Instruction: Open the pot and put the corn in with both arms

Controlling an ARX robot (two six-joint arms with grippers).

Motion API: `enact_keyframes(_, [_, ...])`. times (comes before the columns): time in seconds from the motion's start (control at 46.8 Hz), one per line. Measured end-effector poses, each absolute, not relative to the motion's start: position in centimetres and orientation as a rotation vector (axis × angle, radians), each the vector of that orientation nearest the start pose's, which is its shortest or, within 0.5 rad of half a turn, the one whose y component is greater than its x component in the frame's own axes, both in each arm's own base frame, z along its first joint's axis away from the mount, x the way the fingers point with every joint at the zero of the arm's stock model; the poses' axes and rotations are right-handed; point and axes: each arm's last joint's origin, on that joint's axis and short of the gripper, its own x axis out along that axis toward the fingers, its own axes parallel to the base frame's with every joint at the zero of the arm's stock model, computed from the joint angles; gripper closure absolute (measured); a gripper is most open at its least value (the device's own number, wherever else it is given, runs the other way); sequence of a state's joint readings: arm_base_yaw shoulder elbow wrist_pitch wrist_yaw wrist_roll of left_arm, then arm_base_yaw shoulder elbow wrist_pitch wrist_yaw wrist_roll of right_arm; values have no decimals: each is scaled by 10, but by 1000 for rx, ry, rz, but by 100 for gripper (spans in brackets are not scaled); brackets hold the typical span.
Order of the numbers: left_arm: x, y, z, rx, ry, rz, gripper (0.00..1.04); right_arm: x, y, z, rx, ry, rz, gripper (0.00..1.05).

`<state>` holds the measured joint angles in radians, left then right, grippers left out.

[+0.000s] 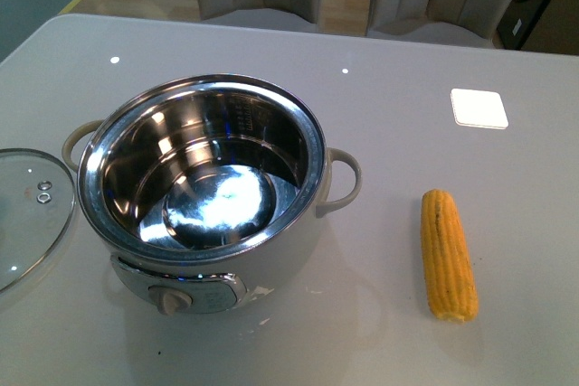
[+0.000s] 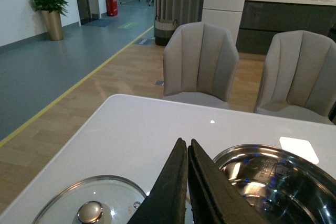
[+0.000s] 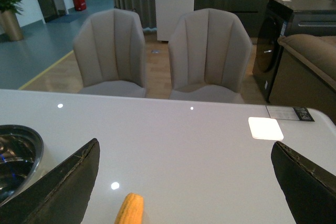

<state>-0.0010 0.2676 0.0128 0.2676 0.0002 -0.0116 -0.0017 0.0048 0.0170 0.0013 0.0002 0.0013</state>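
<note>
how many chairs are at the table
2, both beyond the table: left chair opposite the pot, right chair beside it. Others may sit out of view.

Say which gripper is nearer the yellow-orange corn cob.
Right: the open right gripper lines up on the corn cob. The shut left gripper sits by the round glass lid and steel-lined pot, cob unseen there.

The left gripper [image 2: 187, 144] showed two black, tapering wedge fingers at the frame's bottom centre. The right gripper [image 3: 184, 148] had black fingers with pale scuffed edges in the lower corners.
</note>
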Motion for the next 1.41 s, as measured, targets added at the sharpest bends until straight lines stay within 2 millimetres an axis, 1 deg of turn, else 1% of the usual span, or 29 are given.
enact_keyframes(0.363, [108, 0, 170, -11, -13, -1, 101, 97, 0, 169, 1, -14, -2, 9])
enact_keyframes(0.448, [101, 0, 166, -11, 19, -1, 101, 97, 0, 169, 1, -14, -2, 9])
enact_keyframes(0.512, [98, 0, 168, -11, -4, -1, 101, 97, 0, 169, 1, -13, -2, 9])
enact_keyframes(0.811, [97, 0, 168, -11, -9, -1, 101, 97, 0, 169, 1, -14, -2, 9])
enact_keyframes(0.875, [97, 0, 168, -11, -9, -1, 87, 97, 0, 169, 1, -14, -2, 9])
enact_keyframes(0.961, [97, 0, 168, -11, -9, -1, 72, 97, 0, 169, 1, -14, -2, 9])
enact_keyframes(0.982, [97, 0, 168, -11, -9, -1, 71, 97, 0, 169, 1, -14, -2, 9])
enact_keyframes(1.067, [97, 0, 168, -11, -9, -1, 56, 97, 0, 169, 1, -14, -2, 9])
enact_keyframes(1.089, [97, 0, 168, -11, -9, -1, 55, 97, 0, 169, 1, -14, -2, 9])
enact_keyframes(1.131, [97, 0, 168, -11, -9, -1, 46, 97, 0, 169, 1, -14, -2, 9])
enact_keyframes(1.153, [97, 0, 168, -11, -9, -1, 44, 97, 0, 169, 1, -14, -2, 9])
enact_keyframes(1.345, [97, 0, 168, -11, -9, -1, 14, 97, 0, 169, 1, -14, -2, 9])
enact_keyframes(1.409, [97, 0, 168, -10, -9, -1, 6, 97, 0, 169, 1, -14, -2, 9])
